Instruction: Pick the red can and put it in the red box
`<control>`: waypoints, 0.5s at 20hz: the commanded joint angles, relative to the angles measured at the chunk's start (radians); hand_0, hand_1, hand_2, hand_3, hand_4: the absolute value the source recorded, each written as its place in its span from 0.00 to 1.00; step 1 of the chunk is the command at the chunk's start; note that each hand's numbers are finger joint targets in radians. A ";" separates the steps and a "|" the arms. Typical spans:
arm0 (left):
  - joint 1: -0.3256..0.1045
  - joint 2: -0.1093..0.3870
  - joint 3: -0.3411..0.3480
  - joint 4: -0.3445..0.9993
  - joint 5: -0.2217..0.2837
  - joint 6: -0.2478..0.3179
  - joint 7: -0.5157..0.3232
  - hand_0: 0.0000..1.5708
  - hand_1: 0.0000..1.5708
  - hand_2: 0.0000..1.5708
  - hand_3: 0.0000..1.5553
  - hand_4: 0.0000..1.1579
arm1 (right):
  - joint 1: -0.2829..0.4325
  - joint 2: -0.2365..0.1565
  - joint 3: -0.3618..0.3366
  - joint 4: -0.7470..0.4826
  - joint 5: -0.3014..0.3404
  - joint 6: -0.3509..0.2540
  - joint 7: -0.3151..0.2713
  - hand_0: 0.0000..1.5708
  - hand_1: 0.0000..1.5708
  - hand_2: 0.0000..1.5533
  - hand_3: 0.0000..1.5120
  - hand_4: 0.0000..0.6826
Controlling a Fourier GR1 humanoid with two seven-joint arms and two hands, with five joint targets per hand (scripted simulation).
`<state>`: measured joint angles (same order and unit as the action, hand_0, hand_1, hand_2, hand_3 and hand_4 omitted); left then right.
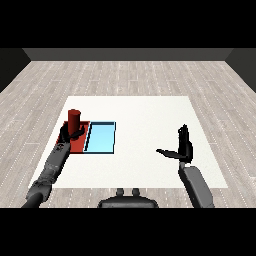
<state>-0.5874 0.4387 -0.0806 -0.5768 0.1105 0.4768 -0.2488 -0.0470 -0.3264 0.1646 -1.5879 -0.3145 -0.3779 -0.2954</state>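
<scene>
The left hand [70,134] curls round the red can [74,119], holding it upright over the red tray [79,144] beneath it, ready to set down. The right hand [181,146] hangs open, well apart.

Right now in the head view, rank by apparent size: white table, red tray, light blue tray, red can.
1. White table, by far the largest.
2. Light blue tray and red tray: they look alike, and the left hand and can hide part of the red one.
3. Red can, smallest.
</scene>
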 commanded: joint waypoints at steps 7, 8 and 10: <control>-0.157 -0.037 0.007 0.440 -0.079 0.050 0.100 0.44 0.44 0.46 0.32 0.64 | -0.053 0.049 -0.030 0.160 -0.006 0.035 -0.072 0.00 0.00 0.00 0.00 0.00; -0.177 -0.054 -0.007 0.466 -0.094 0.048 0.126 0.41 0.41 0.45 0.00 0.56 | -0.094 0.056 -0.026 0.156 -0.013 0.030 -0.035 0.00 0.00 0.00 0.00 0.00; -0.169 -0.040 0.000 0.502 -0.091 0.032 0.136 0.38 0.38 0.40 0.26 0.67 | -0.065 0.052 -0.022 0.152 0.000 0.029 -0.056 0.00 0.00 0.00 0.00 0.00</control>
<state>-0.7329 0.3986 -0.0766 -0.1699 0.0368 0.5084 -0.1641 -0.1150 -0.2780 0.1421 -1.4532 -0.3247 -0.3506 -0.3364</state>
